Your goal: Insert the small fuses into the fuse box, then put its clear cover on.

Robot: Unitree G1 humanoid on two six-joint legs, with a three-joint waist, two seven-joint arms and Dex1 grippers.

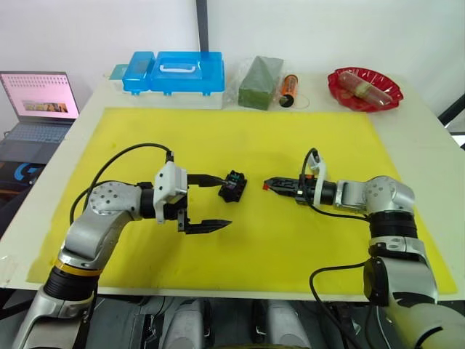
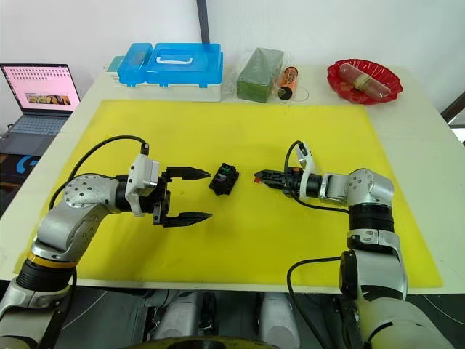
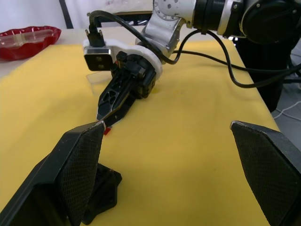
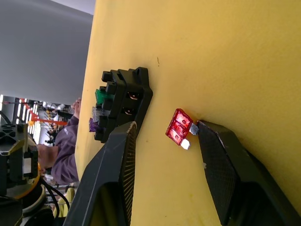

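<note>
Right end effector [image 4: 164,155] parted, red fuse [image 4: 178,127] between tips | left end effector [image 2: 196,195] spread wide beside fuse box [image 2: 224,178]

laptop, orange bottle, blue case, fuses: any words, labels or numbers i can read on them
No text can be read anywhere.
laptop: its screen shows a page with lines of writing and a picture, too small to read.
orange bottle: a dark label band, blurred, unreadable.
blue case: no lettering can be made out.
red fuse: any rating mark on its face is too blurred to read.
fuse box: no markings can be made out.
</note>
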